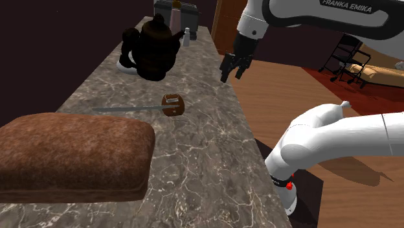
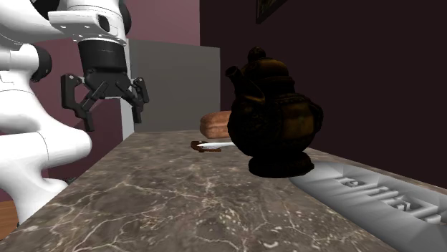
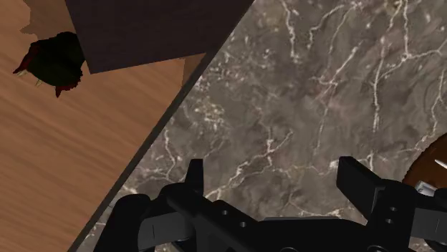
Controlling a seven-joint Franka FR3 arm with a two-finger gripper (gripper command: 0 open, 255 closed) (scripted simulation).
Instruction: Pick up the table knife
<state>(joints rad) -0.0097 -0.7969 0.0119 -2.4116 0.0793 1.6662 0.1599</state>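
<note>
**Gripper open above counter edge, knife untouched**

Shoulder view: table knife (image 1: 168, 105) lies flat mid-countertop (image 1: 213, 162), between the bread loaf (image 1: 71, 155) and the dark teapot (image 1: 152, 48). The gripper (image 1: 232, 74) hangs above the counter's long edge, well apart from the knife.

Second exterior view: gripper (image 2: 112, 114) has its fingers spread and empty. The knife (image 2: 211, 146) lies beyond the teapot (image 2: 276, 114).

Wrist view: fingers (image 3: 358, 179) stand apart over veined marble beside the counter's edge.

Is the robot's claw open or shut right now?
Open. The gripper has its two black fingers standing wide apart above the marble counter, holding nothing.
</note>
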